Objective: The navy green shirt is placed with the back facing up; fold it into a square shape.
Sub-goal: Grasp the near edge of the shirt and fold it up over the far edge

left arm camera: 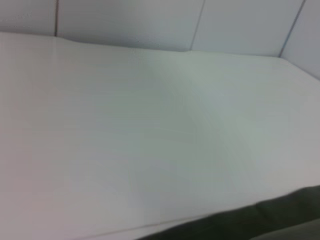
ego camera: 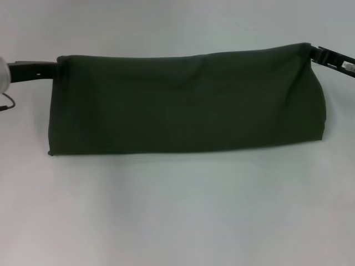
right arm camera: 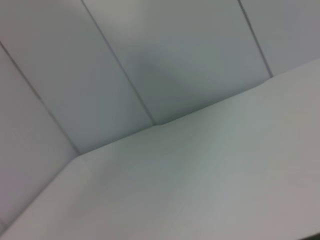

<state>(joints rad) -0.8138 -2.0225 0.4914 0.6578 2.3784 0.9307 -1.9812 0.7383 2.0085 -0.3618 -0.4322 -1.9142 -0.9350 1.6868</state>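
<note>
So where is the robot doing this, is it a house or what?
Probably a lab or test booth, not a house. The navy green shirt is over a plain white table, with bare white wall panels behind it. The left tool and right tool meet the shirt's top corners.

The navy green shirt [ego camera: 183, 102] stretches across the far half of the table [ego camera: 177, 210], which lies bare before it. The left gripper [ego camera: 55, 69] meets its upper left corner, the right gripper [ego camera: 313, 54] its upper right (fingertips hidden by cloth). Wall panels [right arm camera: 125, 60] stand behind the table.
</note>
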